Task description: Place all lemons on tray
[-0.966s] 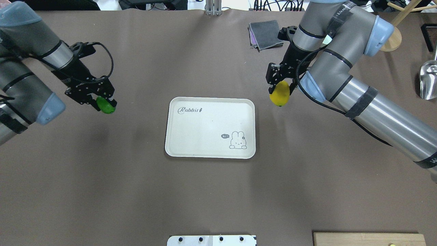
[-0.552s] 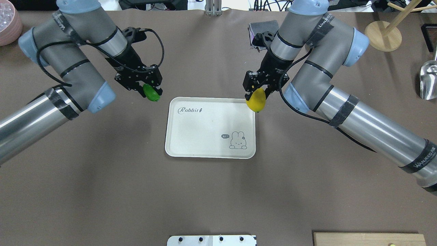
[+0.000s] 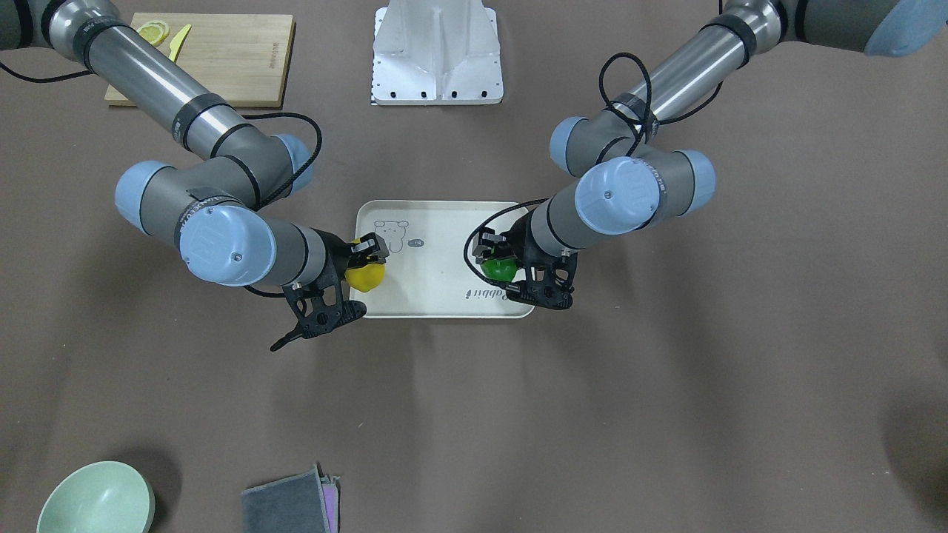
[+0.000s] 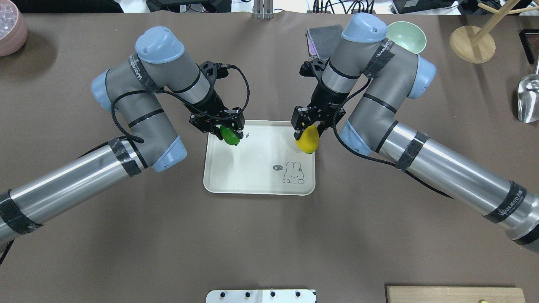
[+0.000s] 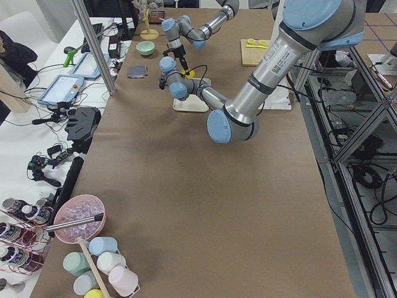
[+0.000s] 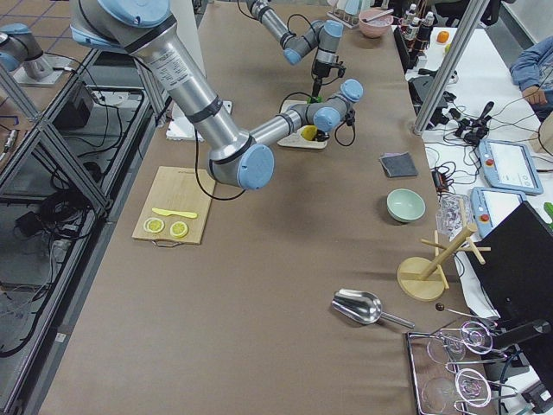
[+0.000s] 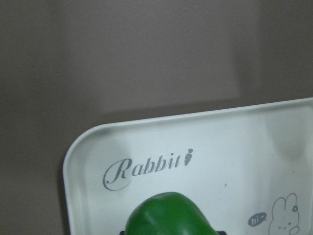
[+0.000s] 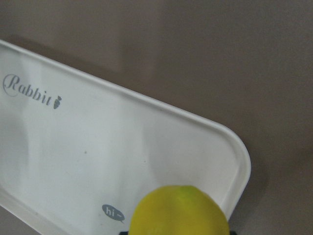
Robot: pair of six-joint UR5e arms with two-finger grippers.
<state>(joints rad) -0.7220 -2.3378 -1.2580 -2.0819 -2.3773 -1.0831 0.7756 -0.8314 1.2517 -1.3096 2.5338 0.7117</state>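
The cream-white tray with the rabbit drawing lies at the table's middle. My left gripper is shut on the green lemon and holds it over the tray's far left corner. My right gripper is shut on the yellow lemon and holds it over the tray's far right part. In the front-facing view the green lemon is on the right and the yellow lemon on the left of the tray. The wrist views show the green lemon and the yellow lemon above the tray.
A folded grey cloth and a pale green bowl lie at the far side behind my right arm. A wooden cutting board with lemon slices and a yellow toy knife sits near the robot's base. A metal scoop lies at the right edge.
Both arms have swung inward toward the tray. The green lemon moved right and the yellow lemon moved left; both now hang over the tray's far corners.
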